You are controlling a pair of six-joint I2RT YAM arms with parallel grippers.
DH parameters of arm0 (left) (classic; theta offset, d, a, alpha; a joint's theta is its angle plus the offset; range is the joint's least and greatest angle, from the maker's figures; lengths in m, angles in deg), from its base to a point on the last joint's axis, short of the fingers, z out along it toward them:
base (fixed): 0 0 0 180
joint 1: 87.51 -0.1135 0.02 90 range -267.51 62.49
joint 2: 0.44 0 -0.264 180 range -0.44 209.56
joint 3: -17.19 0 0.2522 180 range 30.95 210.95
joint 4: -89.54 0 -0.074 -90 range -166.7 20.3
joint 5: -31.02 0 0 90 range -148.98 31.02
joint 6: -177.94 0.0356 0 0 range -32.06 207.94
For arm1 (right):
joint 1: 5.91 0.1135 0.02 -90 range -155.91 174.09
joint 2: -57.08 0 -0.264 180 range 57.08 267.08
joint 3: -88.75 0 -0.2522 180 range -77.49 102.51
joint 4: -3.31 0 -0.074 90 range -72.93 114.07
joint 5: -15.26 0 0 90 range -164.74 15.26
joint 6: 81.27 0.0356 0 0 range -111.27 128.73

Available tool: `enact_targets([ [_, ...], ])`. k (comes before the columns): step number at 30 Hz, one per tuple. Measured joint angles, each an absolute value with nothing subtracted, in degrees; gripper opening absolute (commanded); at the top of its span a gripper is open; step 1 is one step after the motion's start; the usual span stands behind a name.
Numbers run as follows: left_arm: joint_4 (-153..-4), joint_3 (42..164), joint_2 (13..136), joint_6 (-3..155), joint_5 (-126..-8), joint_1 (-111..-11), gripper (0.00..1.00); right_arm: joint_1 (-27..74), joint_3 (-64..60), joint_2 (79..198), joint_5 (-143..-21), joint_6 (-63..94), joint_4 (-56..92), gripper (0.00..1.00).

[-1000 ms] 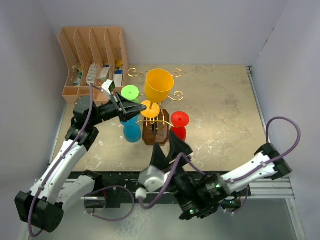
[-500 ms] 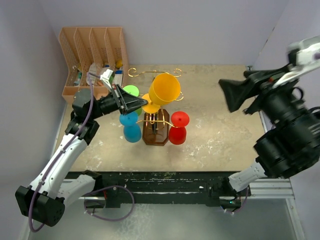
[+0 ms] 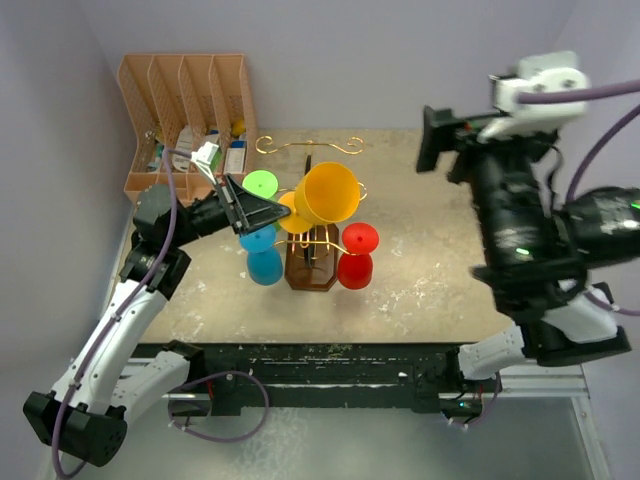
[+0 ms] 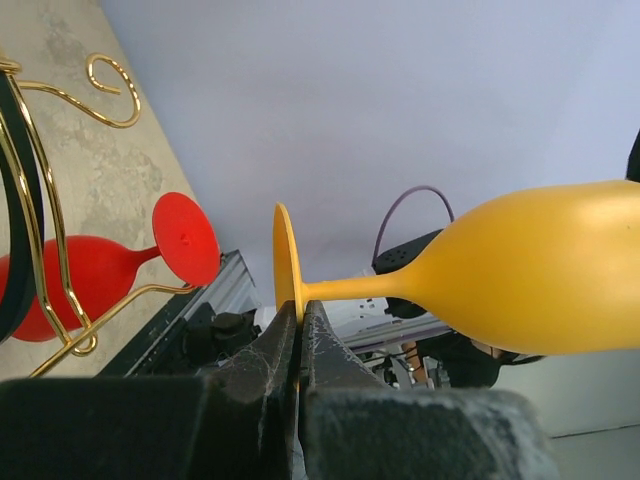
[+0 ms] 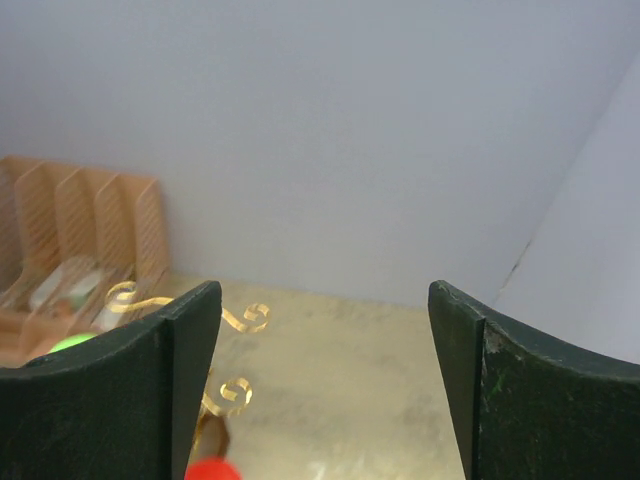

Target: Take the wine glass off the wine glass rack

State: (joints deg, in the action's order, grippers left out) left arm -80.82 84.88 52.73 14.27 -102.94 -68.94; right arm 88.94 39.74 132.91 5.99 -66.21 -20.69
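My left gripper [image 3: 282, 212] is shut on the flat foot of a yellow wine glass [image 3: 331, 192], which lies tilted with its bowl pointing right, above the rack. In the left wrist view the fingers [image 4: 298, 312] pinch the foot disc and the yellow glass [image 4: 520, 268] hangs free of the wires. The wine glass rack [image 3: 310, 262] has gold wire arms and a brown base. A red glass [image 3: 357, 256], a blue glass [image 3: 264, 260] and a green glass [image 3: 261, 185] still hang on it. My right gripper [image 5: 322, 300] is open and empty, raised high at the right [image 3: 436, 140].
A peach slotted file organiser [image 3: 185, 108] with small items stands at the back left. Grey walls close in the table [image 3: 440, 230] at the back and both sides. The right arm [image 3: 530, 230] looms large over the table's right side.
The right arm swung from low at the front centre up to high on the right. The left gripper tilted the yellow glass over to the right and shifted it slightly.
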Motion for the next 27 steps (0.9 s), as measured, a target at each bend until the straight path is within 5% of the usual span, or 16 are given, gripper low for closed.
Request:
enact_targets([
  [5,-79.7,84.9,50.6,15.2,-102.8,-68.9,0.00,66.9,48.2,141.2,-5.0,-46.8,3.8,0.89],
  [10,-78.9,84.9,50.8,15.2,-102.7,-68.9,0.00,52.4,62.4,148.6,-16.3,-22.9,32.6,0.68],
  [17,-78.9,84.9,52.6,15.7,-102.7,-68.9,0.00,47.0,68.9,144.5,-38.5,3.1,59.9,0.39],
  [27,-78.9,84.9,53.8,16.7,-102.9,-68.9,0.00,46.8,50.8,134.2,-71.8,20.7,71.5,0.41],
])
